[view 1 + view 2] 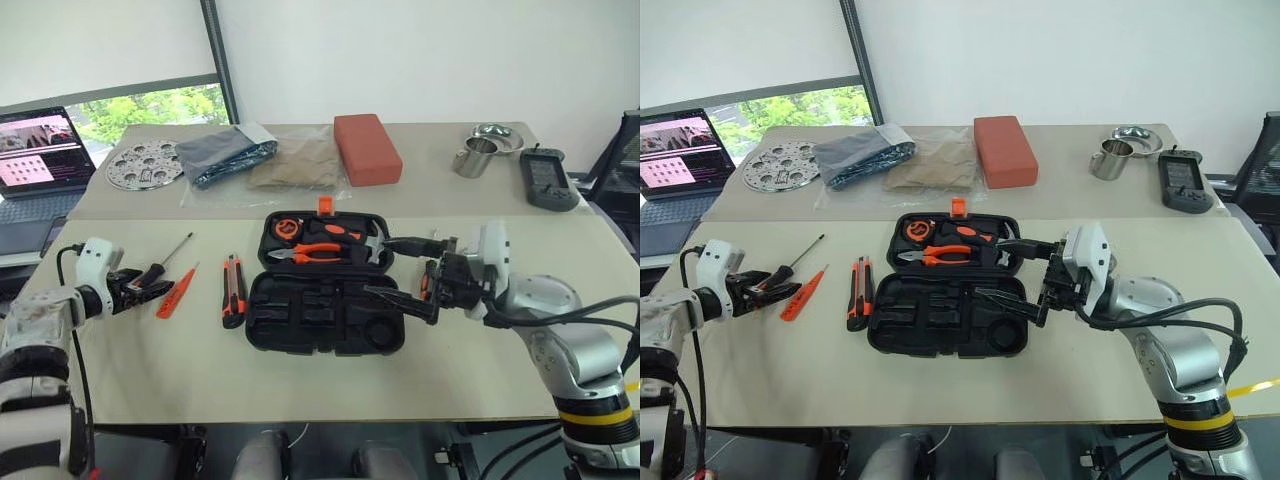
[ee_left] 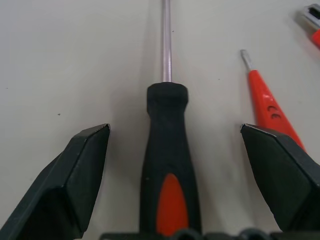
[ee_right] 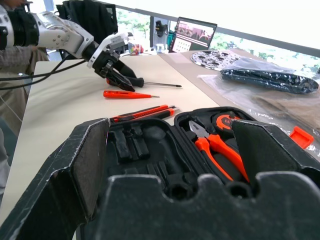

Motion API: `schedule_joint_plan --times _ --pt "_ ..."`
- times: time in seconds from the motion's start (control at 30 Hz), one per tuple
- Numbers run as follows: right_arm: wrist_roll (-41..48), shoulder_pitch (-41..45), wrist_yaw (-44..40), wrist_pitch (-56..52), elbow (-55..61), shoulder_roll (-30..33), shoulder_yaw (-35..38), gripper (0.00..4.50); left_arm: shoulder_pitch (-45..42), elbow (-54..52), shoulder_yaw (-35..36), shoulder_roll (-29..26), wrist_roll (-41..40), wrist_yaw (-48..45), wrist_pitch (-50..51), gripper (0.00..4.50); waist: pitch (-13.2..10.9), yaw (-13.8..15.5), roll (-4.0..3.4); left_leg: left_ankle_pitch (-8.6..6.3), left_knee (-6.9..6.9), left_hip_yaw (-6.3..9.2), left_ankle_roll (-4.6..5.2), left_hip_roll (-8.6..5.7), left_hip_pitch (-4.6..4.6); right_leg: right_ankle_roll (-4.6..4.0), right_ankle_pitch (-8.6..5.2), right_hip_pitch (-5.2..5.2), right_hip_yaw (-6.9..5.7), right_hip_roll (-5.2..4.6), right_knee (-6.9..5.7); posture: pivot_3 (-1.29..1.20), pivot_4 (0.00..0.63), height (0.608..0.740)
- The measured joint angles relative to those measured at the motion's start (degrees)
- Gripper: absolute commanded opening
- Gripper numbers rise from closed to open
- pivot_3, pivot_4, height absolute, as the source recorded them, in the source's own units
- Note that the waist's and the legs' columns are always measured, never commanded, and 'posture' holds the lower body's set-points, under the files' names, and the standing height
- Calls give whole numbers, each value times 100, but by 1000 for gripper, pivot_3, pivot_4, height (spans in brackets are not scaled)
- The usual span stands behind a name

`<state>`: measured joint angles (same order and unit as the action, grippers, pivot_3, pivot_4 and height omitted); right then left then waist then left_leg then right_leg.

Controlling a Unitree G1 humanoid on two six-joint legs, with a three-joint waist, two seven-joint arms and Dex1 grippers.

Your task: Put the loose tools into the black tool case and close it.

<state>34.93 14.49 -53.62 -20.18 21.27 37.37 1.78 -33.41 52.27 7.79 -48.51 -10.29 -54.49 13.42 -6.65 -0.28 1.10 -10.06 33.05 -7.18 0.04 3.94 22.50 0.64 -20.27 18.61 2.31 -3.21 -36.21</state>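
Note:
The black tool case (image 1: 300, 312) lies open at the table's middle. Orange-handled pliers (image 1: 318, 251) and a tape measure (image 1: 288, 228) sit in its far half. Left of it lie an orange-and-black utility knife (image 1: 233, 290), a slim orange screwdriver (image 1: 178, 292) and a black-and-orange screwdriver (image 1: 160, 268). My left gripper (image 2: 175, 132) is open and low on the table, with the black-handled screwdriver (image 2: 169, 165) lying between its fingers, neither finger touching it. My right gripper (image 1: 380, 266) is open, pointing left above the case's right end, holding nothing.
A second table behind carries a perforated metal disc (image 1: 145, 163), a dark bag (image 1: 230, 153), tan cloth (image 1: 297, 163), a red block (image 1: 367, 148), a metal cup (image 1: 478, 157), a bowl (image 1: 497, 137) and a dark handheld device (image 1: 547, 180). A laptop (image 1: 40, 150) stands far left.

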Motion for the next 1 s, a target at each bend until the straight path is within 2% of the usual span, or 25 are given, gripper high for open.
schedule_joint_plan --times 0.03,0.13,0.2,0.23,0.3,0.57,0.73,0.87,1.0 --pt "3 -27 18 -22 41 0 8 4500 -70 138 -37 -22 85 -18 -95 3000 0 -2 0 0 1 0 0 0 0 0 0 0 1 -1 -1 0 150 740" --pt "9 -142 51 -31 135 1 77 4500 -277 457 -124 -36 247 -68 -303 2071 0 -2 0 0 2 -1 1 -1 0 0 0 0 2 -4 -2 0 150 740" --pt "8 -180 55 -31 140 2 102 4500 -309 517 -128 -37 283 -91 -351 1738 0 -2 0 0 2 -1 1 -1 1 0 0 0 1 -4 -2 0 150 740" --pt "7 -217 51 -31 140 3 120 4500 -377 631 -136 -38 337 -131 -422 1241 0 -2 0 0 3 -1 1 -1 0 0 0 0 1 -4 -3 0 150 740" --pt "8 -225 20 -23 141 3 135 4500 -416 725 -142 -37 369 -147 -533 897 0 -3 0 0 5 -1 2 0 0 0 0 0 1 -2 -6 0 150 740" --pt "195 -193 -251 159 133 -65 374 4500 -830 613 -2 11 170 -818 -987 893 1 29 5 -3 70 7 7 4 66 0 0 59 -11 9 -62 0 150 740" --pt "604 -600 -365 -309 52 405 869 4500 -1624 -269 -135 98 -9 -1853 -982 893 2 116 3 -2 78 7 11 -1 71 0 0 47 -21 7 -55 0 150 740" --pt "684 -833 -321 -495 -5 526 1141 4500 -1889 -1095 -793 680 42 -2575 -984 893 25 76 -37 -2 82 3 11 -7 62 1 -1 43 -1 18 -55 0 150 740" --pt "628 -1100 -252 -481 45 543 1383 4500 -1888 -1206 -1395 1272 232 -2847 -1025 893 20 -8 -34 4 89 21 1 12 75 1 0 50 23 61 -56 0 150 740"
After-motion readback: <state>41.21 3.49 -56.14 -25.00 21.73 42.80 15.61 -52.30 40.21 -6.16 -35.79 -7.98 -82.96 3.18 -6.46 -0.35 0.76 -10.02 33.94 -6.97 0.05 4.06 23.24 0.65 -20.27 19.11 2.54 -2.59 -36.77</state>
